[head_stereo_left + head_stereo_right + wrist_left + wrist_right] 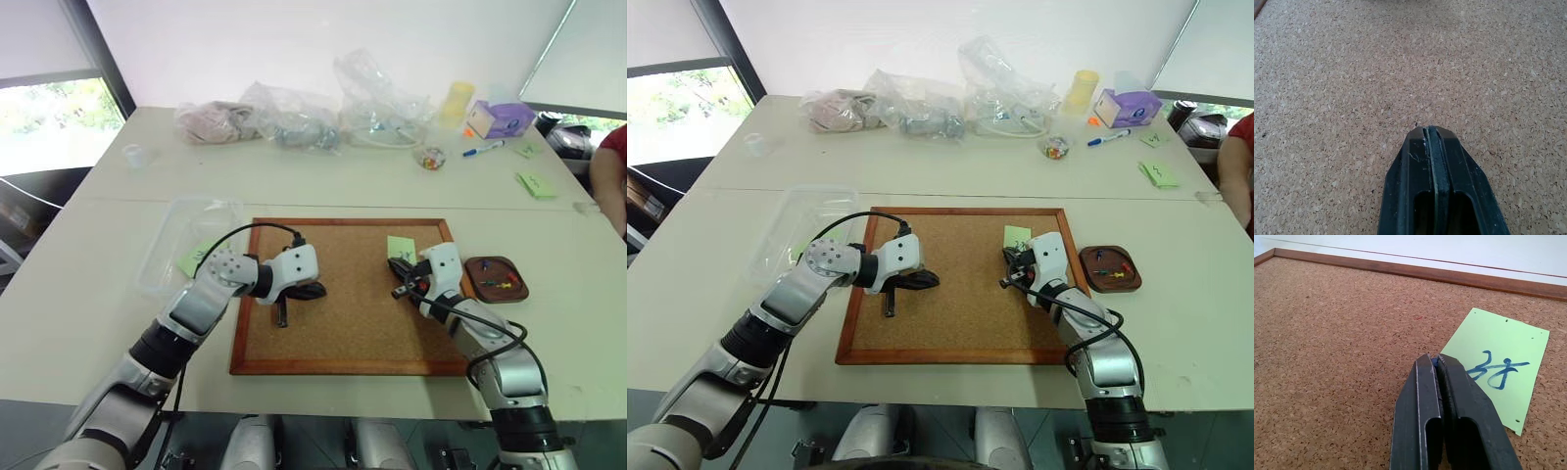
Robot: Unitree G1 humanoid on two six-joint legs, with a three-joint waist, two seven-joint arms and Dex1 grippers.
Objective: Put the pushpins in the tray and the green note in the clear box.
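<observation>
1. Left eye view: the right gripper [397,264] sits on the corkboard [343,333], its tips at the near corner of the green note [401,247]. The tray [472,286] lies just off the board on the gripper's right side, near it, with some pushpins [500,281] already inside. The right arm is the near one for the tray. The left gripper [318,291] rests on the middle of the board, far from the tray. The clear box [186,220] lies off the board's left side, so it is nearer the left arm. We see something green in it too.

2. Right eye view: it is the same scene. The note is flat near the board's far edge, and the tray is a short way to the right of the right gripper.

3. Left wrist view: the left gripper's two fingers are pressed together with nothing between them. Bare cork lies under them.

4. Right wrist view: the right gripper's fingers are squeezed together at the note's corner. A tiny blue bit [1435,361] peeks out between the tips — we think it is a pushpin's head. The note's other corners show small holes and no pins. We think the next move is to lift this pin and carry it right — over to the tray.
</observation>
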